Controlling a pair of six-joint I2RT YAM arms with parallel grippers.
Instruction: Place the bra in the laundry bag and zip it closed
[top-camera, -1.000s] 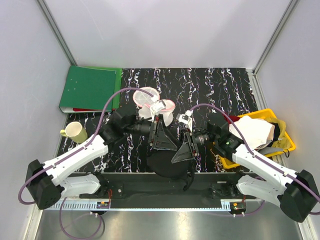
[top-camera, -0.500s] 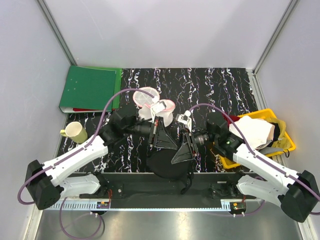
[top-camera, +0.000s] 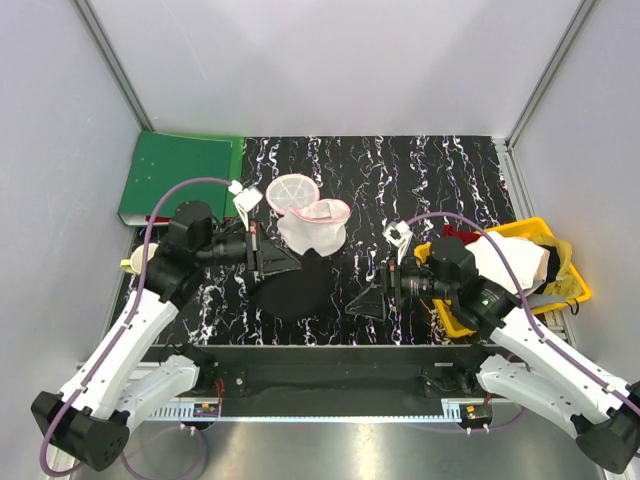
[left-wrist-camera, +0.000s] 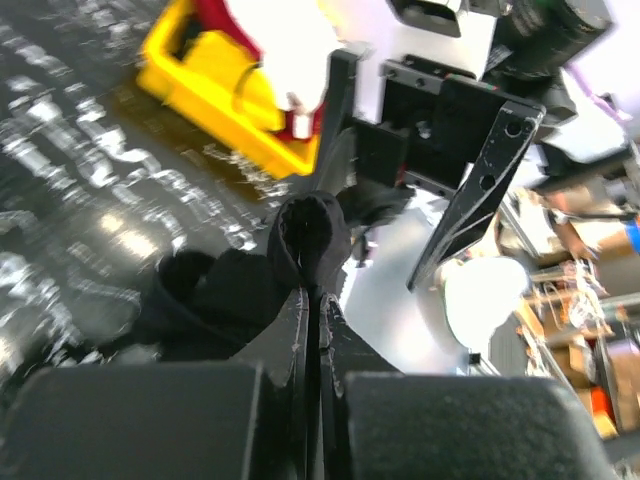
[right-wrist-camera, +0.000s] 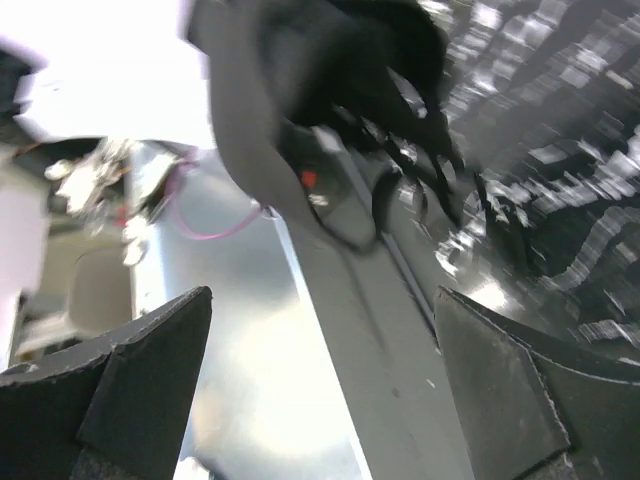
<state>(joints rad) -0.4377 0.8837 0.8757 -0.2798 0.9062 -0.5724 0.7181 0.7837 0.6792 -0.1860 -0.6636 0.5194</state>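
Observation:
The black bra (top-camera: 296, 291) hangs in a bunch just in front of the laundry bag (top-camera: 316, 227), a white mesh drum with pink rims standing open at the top. Its round lid (top-camera: 291, 191) stands up behind it. My left gripper (top-camera: 292, 264) is shut on a fold of the bra (left-wrist-camera: 309, 232), left of the bag. To the right of the bra, and apart from it, my right gripper (top-camera: 358, 305) is open with nothing between its fingers (right-wrist-camera: 131, 372). In the right wrist view the bra (right-wrist-camera: 335, 55) shows as a blurred dark mass at the top.
A yellow basket (top-camera: 566, 292) with white and red clothes stands at the right edge, beside the right arm. At the back left lies a green folder (top-camera: 180, 176). A pale cup (top-camera: 134, 262) peeks out behind the left arm. The arms' base rail (top-camera: 330, 362) runs along the near edge.
The right gripper opened, let go of the bra and moved slightly away from the near edge. The left gripper shut on the bra and carried it left, away from the near edge.

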